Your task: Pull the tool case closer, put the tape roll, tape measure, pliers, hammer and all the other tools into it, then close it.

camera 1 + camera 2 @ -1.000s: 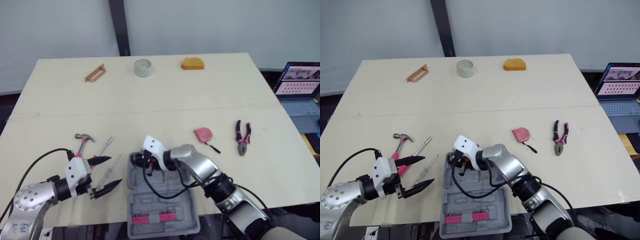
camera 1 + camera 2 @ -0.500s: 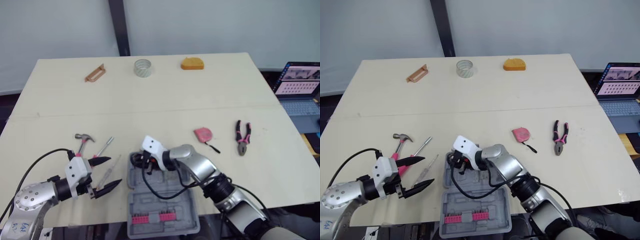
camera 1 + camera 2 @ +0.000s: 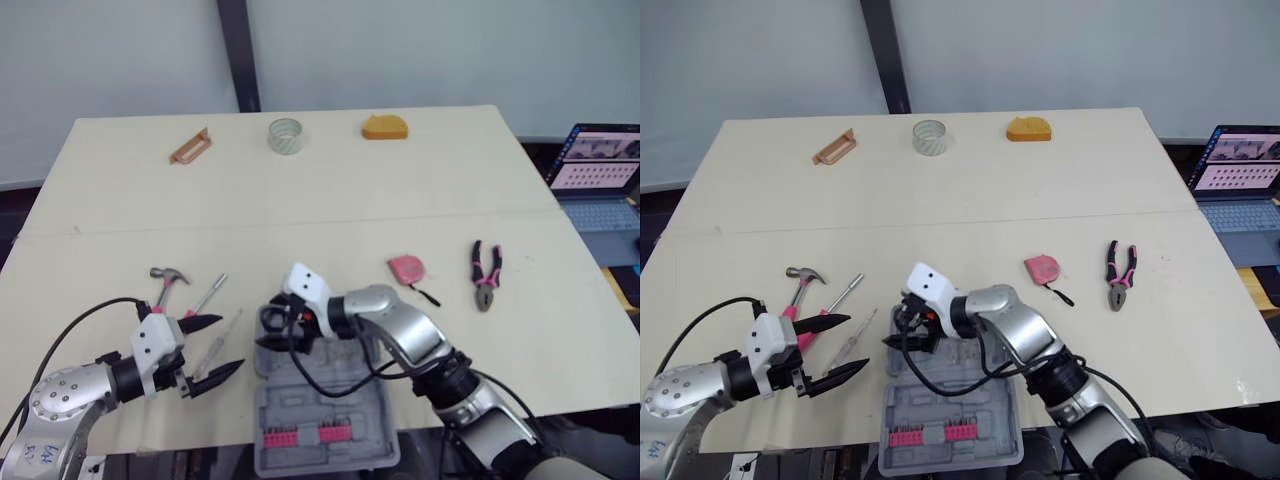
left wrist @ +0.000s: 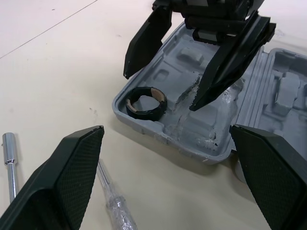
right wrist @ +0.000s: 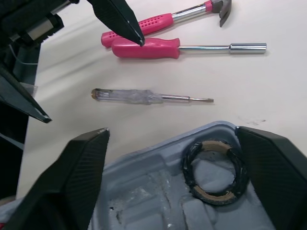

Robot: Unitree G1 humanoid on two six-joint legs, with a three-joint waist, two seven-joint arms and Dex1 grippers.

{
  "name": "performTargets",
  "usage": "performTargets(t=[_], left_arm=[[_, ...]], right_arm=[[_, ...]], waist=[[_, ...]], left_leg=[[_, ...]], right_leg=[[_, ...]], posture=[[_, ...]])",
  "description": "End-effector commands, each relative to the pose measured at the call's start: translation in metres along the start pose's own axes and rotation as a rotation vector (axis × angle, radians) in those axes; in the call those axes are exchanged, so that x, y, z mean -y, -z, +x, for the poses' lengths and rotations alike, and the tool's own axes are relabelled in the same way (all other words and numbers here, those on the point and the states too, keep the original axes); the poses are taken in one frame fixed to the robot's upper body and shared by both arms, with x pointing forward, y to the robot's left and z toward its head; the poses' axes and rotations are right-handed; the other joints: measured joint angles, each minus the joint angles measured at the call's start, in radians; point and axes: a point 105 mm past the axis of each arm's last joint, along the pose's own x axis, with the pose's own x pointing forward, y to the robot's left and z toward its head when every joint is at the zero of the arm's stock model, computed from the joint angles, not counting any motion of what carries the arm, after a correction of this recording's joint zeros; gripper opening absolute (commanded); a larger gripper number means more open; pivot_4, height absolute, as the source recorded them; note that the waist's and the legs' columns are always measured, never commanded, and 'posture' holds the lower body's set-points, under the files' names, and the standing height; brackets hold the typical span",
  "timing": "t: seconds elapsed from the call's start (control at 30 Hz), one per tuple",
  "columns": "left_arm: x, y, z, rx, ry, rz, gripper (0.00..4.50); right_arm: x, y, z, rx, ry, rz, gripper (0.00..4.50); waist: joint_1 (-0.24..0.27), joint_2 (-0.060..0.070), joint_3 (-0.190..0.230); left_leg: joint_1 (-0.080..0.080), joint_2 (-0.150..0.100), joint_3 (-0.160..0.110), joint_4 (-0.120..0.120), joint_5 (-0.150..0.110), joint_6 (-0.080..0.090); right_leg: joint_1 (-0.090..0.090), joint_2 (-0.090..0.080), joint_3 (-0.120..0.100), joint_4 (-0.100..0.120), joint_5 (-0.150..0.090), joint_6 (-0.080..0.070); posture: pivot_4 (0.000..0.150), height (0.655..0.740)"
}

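Lifted off the roll (image 4: 146, 102), our right gripper (image 3: 902, 335) hangs with fingers apart; the roll lies just beneath, at the case's (image 4: 268, 86) eleven o'clock corner. Our left gripper (image 3: 855, 340) gapes too.

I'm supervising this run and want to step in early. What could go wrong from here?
The case overhangs the near edge of the table; heavier tools could tip it off. The left hand and right hand are open and close beside the clear screwdriver; they might clash.
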Motion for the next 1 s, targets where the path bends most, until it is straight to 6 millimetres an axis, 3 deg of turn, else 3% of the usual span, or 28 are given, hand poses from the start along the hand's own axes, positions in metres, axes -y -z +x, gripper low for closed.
performTargets(t=[0.03,0.1,0.37,0.93,1.0], left_arm=[[0.0,-0.01,0.002,0.018,0.005,0.043,4.5],[-0.001,-0.011,0.003,0.019,0.005,0.042,4.5],[-0.002,-0.012,0.004,0.021,0.003,0.043,4.5],[-0.003,-0.012,0.006,0.022,-0.002,0.04,4.5],[-0.002,-0.012,0.006,0.021,-0.002,0.04,4.5]], right_arm=[[0.009,-0.002,0.002,0.029,0.051,-0.033,2.68],[0.013,-0.001,0.005,0.033,0.066,-0.03,1.64],[0.019,-0.007,0.01,0.061,0.083,-0.053,1.64],[0.018,0.0,0.015,0.048,0.085,-0.129,1.64],[0.017,-0.001,0.015,0.052,0.08,-0.125,1.09]], waist=[[0.0,0.0,0.0],[-0.001,0.0,0.0],[-0.002,0.0,0.0],[-0.002,0.0,0.0],[-0.002,0.0,0.0]], left_leg=[[0.0,0.0,0.0,0.0,0.0,0.0],[0.0,0.0,0.0,0.0,0.0,0.0],[0.0,0.0,0.0,0.0,0.0,0.0],[0.0,0.0,0.0,0.0,0.0,0.0],[0.0,0.0,0.0,0.0,0.0,0.0]], right_leg=[[0.0,0.0,0.0,0.0,0.0,0.0],[0.0,0.0,0.0,0.0,0.0,0.0],[0.0,0.0,0.0,0.0,0.0,0.0],[0.0,0.0,0.0,0.0,0.0,0.0],[0.0,0.0,0.0,0.0,0.0,0.0]], posture=[[0.15,0.74],[0.15,0.74],[0.15,0.74],[0.15,0.74],[0.15,0.74]])
